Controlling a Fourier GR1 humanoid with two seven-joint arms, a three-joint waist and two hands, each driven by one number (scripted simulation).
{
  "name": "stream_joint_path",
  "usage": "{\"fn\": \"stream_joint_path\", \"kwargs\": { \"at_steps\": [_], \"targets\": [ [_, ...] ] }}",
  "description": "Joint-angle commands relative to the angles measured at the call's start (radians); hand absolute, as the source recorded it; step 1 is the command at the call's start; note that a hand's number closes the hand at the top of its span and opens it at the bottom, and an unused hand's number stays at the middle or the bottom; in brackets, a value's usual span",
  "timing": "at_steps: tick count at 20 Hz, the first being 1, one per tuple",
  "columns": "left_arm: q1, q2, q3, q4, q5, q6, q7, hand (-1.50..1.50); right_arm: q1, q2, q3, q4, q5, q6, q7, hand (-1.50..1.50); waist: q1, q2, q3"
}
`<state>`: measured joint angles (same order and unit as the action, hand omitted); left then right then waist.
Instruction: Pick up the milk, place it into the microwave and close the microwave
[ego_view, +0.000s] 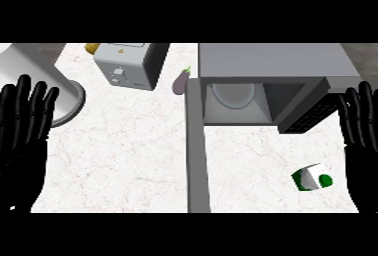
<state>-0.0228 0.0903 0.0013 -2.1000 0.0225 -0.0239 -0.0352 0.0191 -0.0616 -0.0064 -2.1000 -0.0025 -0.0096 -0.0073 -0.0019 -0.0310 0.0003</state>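
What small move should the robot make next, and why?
Probably move the right hand down and left to the milk. The milk lies untouched on the counter, both hands are open, and the microwave already stands open.

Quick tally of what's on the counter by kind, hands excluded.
Appliances: 2, the microwave with its door open and the toaster
Cartons: 1, the milk carton
Vegetables: 1, the eggplant
Plates: 1, inside the microwave
Other: 2, the large white cylinder and the yellow item behind the toaster
Total: 7

Marble counter (125, 165) under milk (312, 177), microwave (280, 70), toaster (125, 65).
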Motion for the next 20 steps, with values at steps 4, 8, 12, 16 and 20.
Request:
{"fn": "stream_joint_path", "kwargs": {
  "at_steps": [4, 8, 12, 16, 20],
  "targets": [
    [-0.117, 0.059, 0.101, 0.047, 0.036, 0.001, 0.101, -1.50, 0.124, -0.019, -0.037, 0.031, 0.017, 0.038, -0.121, -1.50, -0.004, 0.031, 0.000],
    [0.027, 0.020, 0.131, 0.152, 0.129, -0.033, 0.065, -1.50, 0.222, 0.028, 0.067, -0.073, -0.143, 0.124, -0.040, -1.50, -0.008, 0.029, -0.001],
    [0.055, 0.054, 0.157, 0.026, 0.191, -0.056, 0.164, -1.50, 0.403, 0.059, 0.127, -0.124, -0.111, 0.143, -0.122, -1.50, -0.003, 0.027, 0.000],
    [0.166, 0.062, 0.213, 0.061, 0.257, -0.147, 0.062, -1.50, 0.517, 0.051, 0.151, -0.163, -0.124, 0.193, -0.174, -1.50, -0.003, 0.028, 0.000],
    [0.277, 0.010, 0.159, -0.065, 0.208, -0.141, 0.072, -1.50, 0.461, 0.026, 0.053, -0.125, -0.132, 0.153, -0.185, -1.50, 0.003, 0.029, 0.000]
  ]
}}
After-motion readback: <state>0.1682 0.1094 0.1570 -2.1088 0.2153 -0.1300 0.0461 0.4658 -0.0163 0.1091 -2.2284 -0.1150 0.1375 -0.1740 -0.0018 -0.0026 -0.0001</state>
